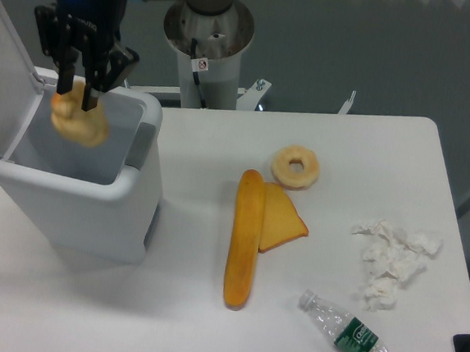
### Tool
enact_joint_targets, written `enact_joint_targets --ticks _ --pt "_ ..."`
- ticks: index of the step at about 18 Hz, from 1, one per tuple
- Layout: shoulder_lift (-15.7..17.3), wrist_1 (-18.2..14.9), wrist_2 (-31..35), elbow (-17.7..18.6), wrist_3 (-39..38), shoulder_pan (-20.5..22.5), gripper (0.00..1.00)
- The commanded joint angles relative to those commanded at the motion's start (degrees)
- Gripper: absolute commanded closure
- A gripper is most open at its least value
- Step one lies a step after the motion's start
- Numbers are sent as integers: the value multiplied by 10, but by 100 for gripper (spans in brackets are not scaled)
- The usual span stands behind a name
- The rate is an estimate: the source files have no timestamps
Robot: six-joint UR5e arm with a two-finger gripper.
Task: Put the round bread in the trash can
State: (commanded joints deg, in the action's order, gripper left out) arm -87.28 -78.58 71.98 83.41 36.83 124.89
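The round bread (80, 120), a lumpy golden-tan bun, is falling into the open mouth of the trash can (92, 205), a white rectangular bin at the left of the table with its flip lid (5, 73) raised. My gripper (77, 95) points down above the bin. Its dark fingers (92, 89) are open and have let go of the bun, and most of the bun is below the fingertips, level with the bin's rim.
A pale ring-shaped bread (295, 166), a long orange-yellow loaf (244, 236) and an orange wedge (279, 219) lie mid-table. Crumpled white tissues (392, 260) and a plastic bottle (345, 330) lie at the right. The robot's base (206, 50) stands behind the bin.
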Motion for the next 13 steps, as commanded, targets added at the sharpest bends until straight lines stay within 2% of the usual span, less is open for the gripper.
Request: enact_joint_targets --ticks 3,6,11,13 --pt "-3 30 2 2 0 10 0" --pt "-2 60 8 17 32 69 0" --pt "-3 63 45 40 214 164 0" --pt "-5 63 65 53 259 198 0"
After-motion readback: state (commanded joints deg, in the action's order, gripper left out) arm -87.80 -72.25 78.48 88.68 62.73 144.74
